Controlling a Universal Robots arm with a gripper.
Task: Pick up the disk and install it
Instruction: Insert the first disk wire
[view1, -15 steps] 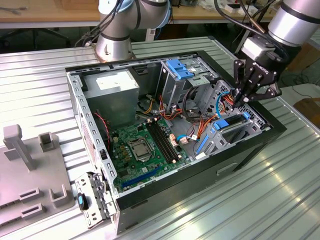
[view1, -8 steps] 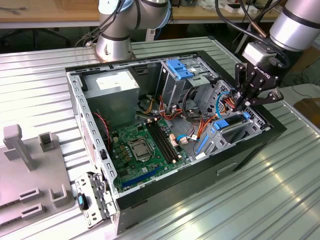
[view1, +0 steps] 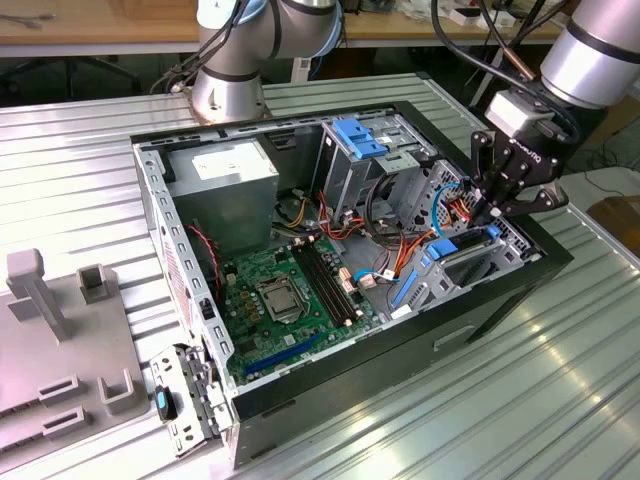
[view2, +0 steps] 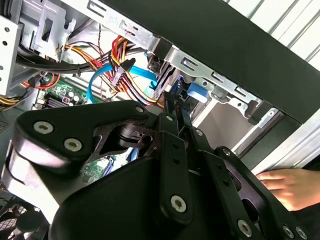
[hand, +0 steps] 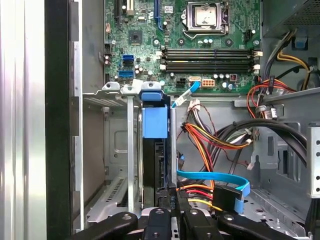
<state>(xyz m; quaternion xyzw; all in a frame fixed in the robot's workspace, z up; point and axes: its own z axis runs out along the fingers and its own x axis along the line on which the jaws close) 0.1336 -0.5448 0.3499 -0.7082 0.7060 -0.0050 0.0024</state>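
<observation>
Tool (view1: 497, 214) grips disk (hand: 154, 165) edge inside narrow bay, cables (hand: 212, 137) just beside.

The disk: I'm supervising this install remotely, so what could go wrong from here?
1. The blue data cable and coloured wires lie right beside the gripper; they might snag.
2. The disk sits in a narrow metal bay; tilted, it could jam.
3. A person's hand rests near the case in the second wrist view; the arm might strike it.

No lettering can be read on the computer case (view1: 520, 290) or its boards.
</observation>
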